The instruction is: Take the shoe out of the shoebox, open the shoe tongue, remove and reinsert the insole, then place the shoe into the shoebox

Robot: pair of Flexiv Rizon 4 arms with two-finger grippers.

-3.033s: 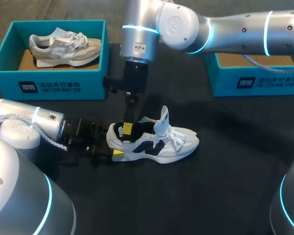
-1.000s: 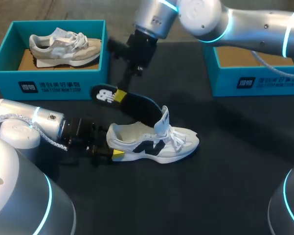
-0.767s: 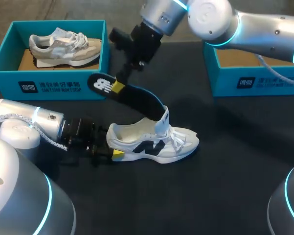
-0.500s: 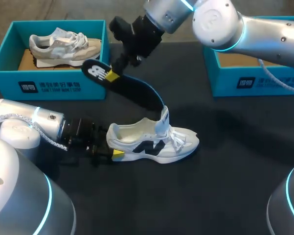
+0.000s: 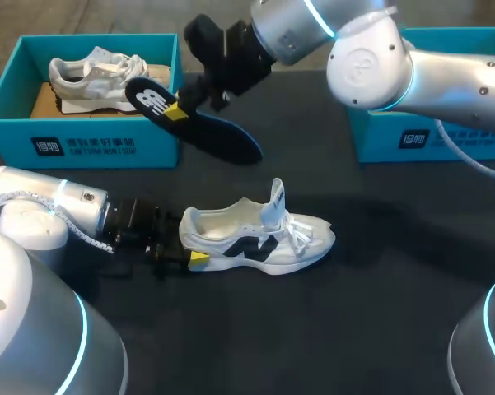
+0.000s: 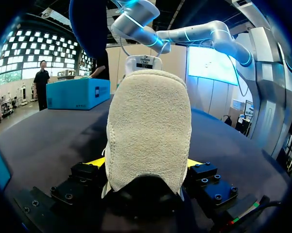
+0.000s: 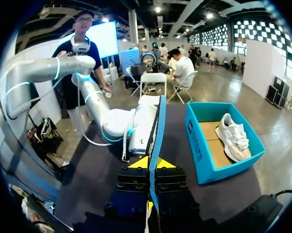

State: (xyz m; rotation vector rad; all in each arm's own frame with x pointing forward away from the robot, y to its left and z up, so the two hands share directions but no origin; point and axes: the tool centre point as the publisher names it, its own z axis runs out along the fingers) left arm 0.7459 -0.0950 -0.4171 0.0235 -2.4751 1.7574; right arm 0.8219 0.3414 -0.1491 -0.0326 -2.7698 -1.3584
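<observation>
1. The dark desk (image 5: 379, 321) carries two boxes. A teal shoebox (image 5: 82, 146) holding a grey shoe (image 5: 99, 74) sits just behind your right tool (image 5: 175, 112). A second shoebox (image 5: 432, 138) stands well apart from both tools, under the right arm (image 5: 445, 70), which hides most of its inside.
2. The shoe (image 5: 259, 239), white with black panels, rests on its sole on the desk. Its heel is in your left tool (image 5: 189, 245) and its toe points straight away from that tool. The tongue stands up and the opening looks bare.
3. The insole (image 5: 206, 130) hangs in the air, gripped near its heel end by the right tool. Its toe end slopes down and away from that tool towards the shoe, clear of it.
4. The left tool is clamped on the shoe's heel, a yellow tip on either side. The right tool is pinched together on the insole, which the wrist view shows edge-on between its tips.
5. The insole is out, so reinsertion looks like your step in hand.
   - Line the insole up with the shoe's length.
   - Lead with the toe end, low under the raised tongue.
   - Let the left tool brace the heel.
   - Seat the insole's heel end last, so the collar does not fold it.
</observation>
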